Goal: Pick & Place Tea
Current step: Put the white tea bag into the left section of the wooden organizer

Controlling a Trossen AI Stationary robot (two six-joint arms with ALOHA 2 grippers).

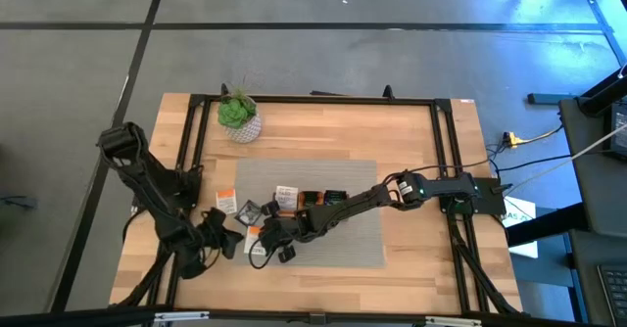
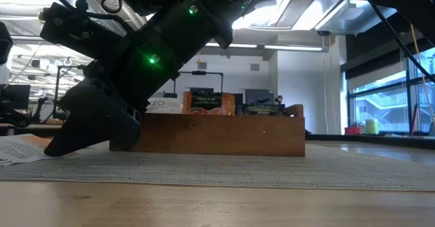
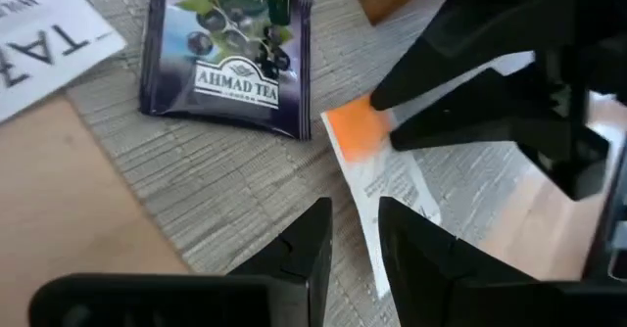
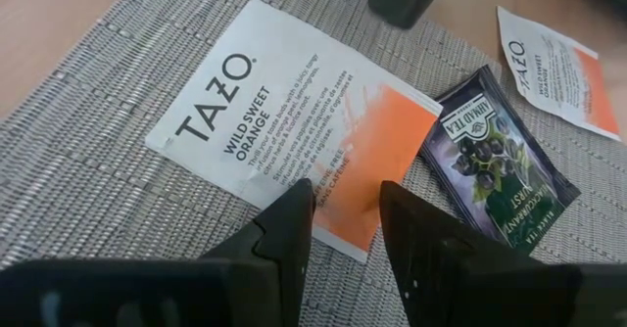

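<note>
A white-and-orange tea sachet (image 4: 284, 121) lies flat on the grey mat (image 1: 343, 180). My right gripper (image 4: 345, 214) stands open over the sachet's orange end, slanting down from the table's right. My left gripper (image 3: 355, 234) comes at the same sachet (image 3: 387, 185) from the left. It is open by a narrow gap, and its fingers stand at the sachet's white edge. A dark purple sachet (image 3: 230, 53) lies beside it on the mat, and another white-and-orange one (image 4: 558, 68) lies mostly on the bare wood at the mat's left edge. The wooden tray (image 2: 217, 135) with sachets standing in it sits just beyond. My right gripper has its fingertips (image 3: 392, 121) down at the sachet's orange end (image 3: 355, 131), slanting from the table's right. The sachet lies flat on the mat. I cannot tell whether the tips press on it. My left gripper has one finger (image 3: 416, 254) over the sachet's white edge (image 3: 377, 229). I cannot tell whether it touches.
More sachets (image 1: 226, 200) lie scattered on the mat's left part. A green plant in a white pot (image 1: 238, 114) stands at the far left. A black frame (image 1: 313, 99) runs round the table. The mat's right part (image 1: 353, 239) is bare.
</note>
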